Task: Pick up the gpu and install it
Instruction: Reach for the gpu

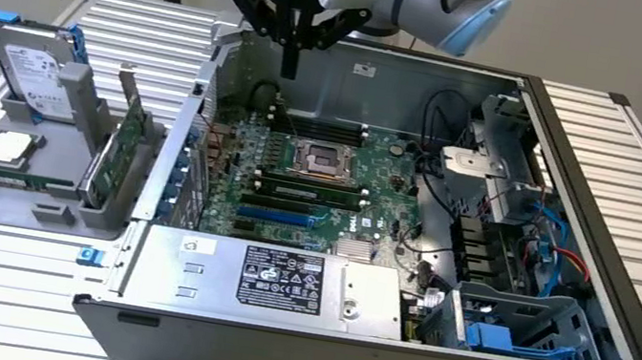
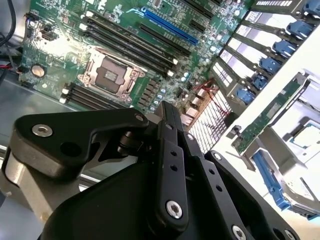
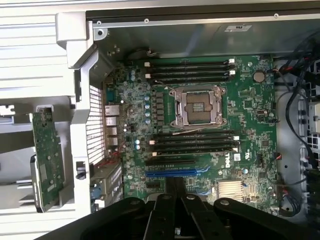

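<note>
- Gripper (image 1: 290, 67) hangs over the far part of the open computer case (image 1: 614, 284), above the motherboard (image 1: 294, 185); its black fingers (image 3: 170, 187) are pressed together with nothing between them.
- Gpu (image 1: 119, 153) stands on its long edge in a slot of the grey holder (image 1: 35, 193), at the holder's edge nearest the case and well apart from the gripper.
- Its long axis runs along the case's side wall, from the table's (image 1: 0, 255) near edge toward the far edge, with the silver bracket end farthest away.
- Its green board face shows in both wrist views (image 3: 47, 160) (image 2: 265, 117).
- A hard drive (image 1: 36, 67) in a blue frame stands at the holder's far corner.
</note>
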### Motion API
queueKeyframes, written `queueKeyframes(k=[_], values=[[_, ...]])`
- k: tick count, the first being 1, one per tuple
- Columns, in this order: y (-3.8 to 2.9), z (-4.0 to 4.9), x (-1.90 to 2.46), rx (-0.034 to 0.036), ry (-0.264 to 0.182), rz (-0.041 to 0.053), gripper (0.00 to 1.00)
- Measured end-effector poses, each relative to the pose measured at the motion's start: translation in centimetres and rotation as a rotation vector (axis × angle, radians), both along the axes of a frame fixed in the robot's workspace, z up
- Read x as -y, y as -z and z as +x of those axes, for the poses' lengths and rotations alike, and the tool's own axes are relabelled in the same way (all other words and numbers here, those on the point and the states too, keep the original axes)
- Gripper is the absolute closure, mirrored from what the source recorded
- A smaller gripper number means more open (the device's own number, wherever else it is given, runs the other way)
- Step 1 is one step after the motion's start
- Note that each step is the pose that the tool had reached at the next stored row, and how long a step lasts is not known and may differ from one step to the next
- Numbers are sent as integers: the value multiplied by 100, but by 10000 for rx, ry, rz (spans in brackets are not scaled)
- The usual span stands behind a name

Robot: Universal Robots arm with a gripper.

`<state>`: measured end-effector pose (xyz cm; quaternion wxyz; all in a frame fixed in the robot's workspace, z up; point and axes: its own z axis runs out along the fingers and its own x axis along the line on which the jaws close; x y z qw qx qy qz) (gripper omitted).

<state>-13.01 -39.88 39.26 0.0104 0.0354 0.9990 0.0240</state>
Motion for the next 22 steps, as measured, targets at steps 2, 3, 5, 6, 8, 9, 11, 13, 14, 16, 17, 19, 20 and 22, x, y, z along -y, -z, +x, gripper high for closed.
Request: queueKeyframes(k=[2,3,5,6,8,9,11,13,14,16,17,19,20,22], values=[[0,-22,0,0,0,0,100],[0,-33,0,0,0,0,100],[0,-57,0,0,0,0,100],[0,-69,0,0,0,0,100],[0,-99,0,1,0,1,100],[0,-113,0,0,-1,0,100],[0,-138,0,0,0,0,100],[0,-161,0,1,-1,1,100],[0,-171,0,0,0,0,100],[0,-195,0,0,-1,0,100],[0,-206,0,0,0,0,100],[0,-226,0,0,0,0,100],[0,-237,0,0,0,0,100],[0,-258,0,0,0,0,100]])
